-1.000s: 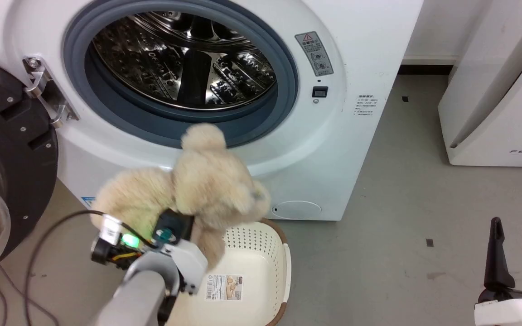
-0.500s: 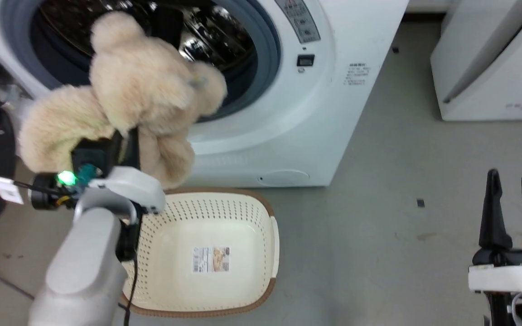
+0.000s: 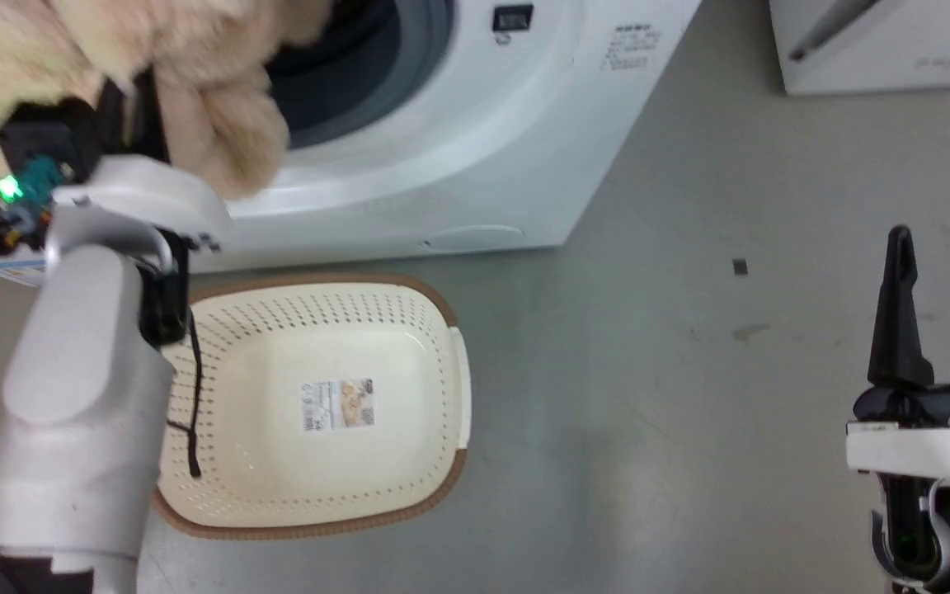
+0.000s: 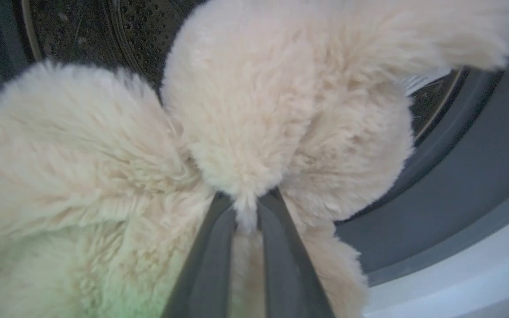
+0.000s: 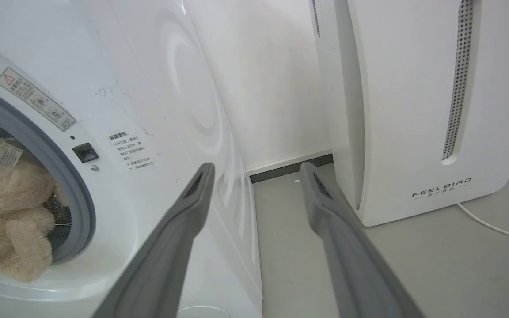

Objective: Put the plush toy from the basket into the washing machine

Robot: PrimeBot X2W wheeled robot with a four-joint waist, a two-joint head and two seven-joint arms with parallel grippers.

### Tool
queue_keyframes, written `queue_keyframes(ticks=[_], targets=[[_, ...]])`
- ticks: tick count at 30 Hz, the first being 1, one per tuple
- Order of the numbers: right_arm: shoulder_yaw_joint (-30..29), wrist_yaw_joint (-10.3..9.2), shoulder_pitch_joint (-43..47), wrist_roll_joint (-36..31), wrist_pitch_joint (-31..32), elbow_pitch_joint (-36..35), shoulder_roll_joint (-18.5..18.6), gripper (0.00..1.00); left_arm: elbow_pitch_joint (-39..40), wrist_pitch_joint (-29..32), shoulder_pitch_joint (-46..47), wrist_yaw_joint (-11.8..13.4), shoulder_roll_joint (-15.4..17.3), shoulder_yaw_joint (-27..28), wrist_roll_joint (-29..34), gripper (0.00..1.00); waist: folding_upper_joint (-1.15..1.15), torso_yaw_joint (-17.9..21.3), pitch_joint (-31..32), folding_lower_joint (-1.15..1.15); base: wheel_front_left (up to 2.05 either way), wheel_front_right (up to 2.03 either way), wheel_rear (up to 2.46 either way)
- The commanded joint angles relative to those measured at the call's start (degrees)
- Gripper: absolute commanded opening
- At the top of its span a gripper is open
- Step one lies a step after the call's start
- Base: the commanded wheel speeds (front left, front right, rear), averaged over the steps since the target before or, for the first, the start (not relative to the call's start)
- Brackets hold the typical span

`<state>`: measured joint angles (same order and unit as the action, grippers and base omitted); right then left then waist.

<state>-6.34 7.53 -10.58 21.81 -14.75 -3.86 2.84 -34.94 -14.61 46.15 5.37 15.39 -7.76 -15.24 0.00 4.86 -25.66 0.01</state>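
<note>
Left gripper (image 4: 246, 207) at 6 o'clock in its wrist view, clenched on a tuft of the toy (image 4: 245, 110), fur squeezed between both fingers. Fluffy lobes bulging out toward 9, 12 and 2 o'clock. Behind the fur, perforated drum (image 4: 82, 26) at 11 o'clock and grey gasket (image 4: 457, 198) at 4 o'clock.

In the head view, pale left forearm (image 3: 79, 396) at 8 o'clock, overlapping the left edge of the basket (image 3: 277, 462). Basket near 7 o'clock on the floor (image 3: 648, 371), just in front of the washer (image 3: 442, 148), a paper label (image 3: 337, 404) on its bottom. Toy up at 11 o'clock against the porthole, well clear of the basket. Right gripper (image 3: 933, 247) at 4 o'clock, well apart from all that, fingers spread and grasping nothing, tips aimed at 12.

In the right wrist view, toy at 9 o'clock in the porthole mouth — one limb hanging over the rim, white tag (image 5: 9, 154) on top. Farther off at 2 o'clock, a white appliance (image 5: 404, 110) by the wall, and a thin cable (image 5: 493, 225) on the floor at 4.
</note>
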Motion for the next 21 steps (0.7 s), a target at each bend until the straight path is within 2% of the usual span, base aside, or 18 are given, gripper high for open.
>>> queue_keyframes(ticks=[1, 10, 21], targets=[[0.1, -0.04, -1.7, 0.6, -0.2, -0.5, 0.0, 1.0, -0.1, -0.4, 2.8, 0.1, 0.4, 1.2, 0.8, 0.0, 0.0, 2.4, -3.7, -0.01, 0.0, 0.0, 0.0], [0.8, -0.04, -5.2, 3.0, -0.2, -1.0, 0.0, 1.0, -4.0, -0.4, 13.8, -1.3, 4.2, 5.9, 2.0, 0.0, 0.0, 7.5, -11.3, -0.01, 0.0, 0.0, 0.0], [2.1, -0.04, -7.0, 5.6, -0.2, -1.4, 0.0, 1.0, -7.0, -0.4, 23.6, -2.1, 7.8, 8.3, 3.8, 0.0, 0.0, 11.4, -16.3, -0.01, 0.0, 0.0, 0.0]])
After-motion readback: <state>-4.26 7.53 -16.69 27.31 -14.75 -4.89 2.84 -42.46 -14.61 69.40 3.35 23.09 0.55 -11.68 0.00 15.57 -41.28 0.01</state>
